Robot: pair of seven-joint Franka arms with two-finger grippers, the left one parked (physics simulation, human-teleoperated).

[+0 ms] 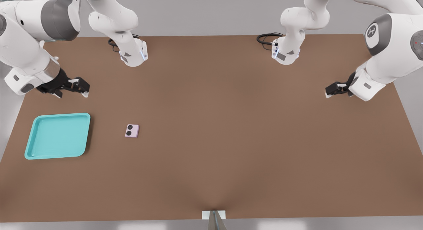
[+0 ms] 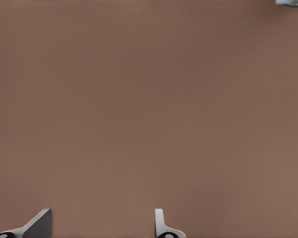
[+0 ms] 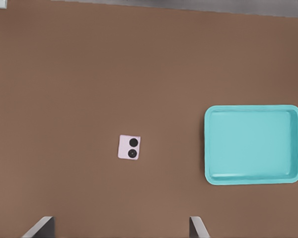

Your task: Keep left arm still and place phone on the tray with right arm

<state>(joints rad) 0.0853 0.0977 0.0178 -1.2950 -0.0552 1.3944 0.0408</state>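
Near the brown desk's [image 1: 231,124] left edge in the front view, the small pink-lilac folded phone [image 1: 132,131] lies beside the flat turquoise plastic tray [image 1: 31,147]; the right arm's black gripper [image 1: 81,88], fingers apart and empty, hovers behind both, toward the far edge.

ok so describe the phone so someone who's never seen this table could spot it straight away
On the brown table, find the flat turquoise plastic tray near the front view's left edge. On the bare tabletop just to its right, apart from it, lies a small squarish pale pink-lilac folded phone. Its two black round lenses and small size set it apart; the right arm's open black tool hangs beyond the tray, holding nothing.
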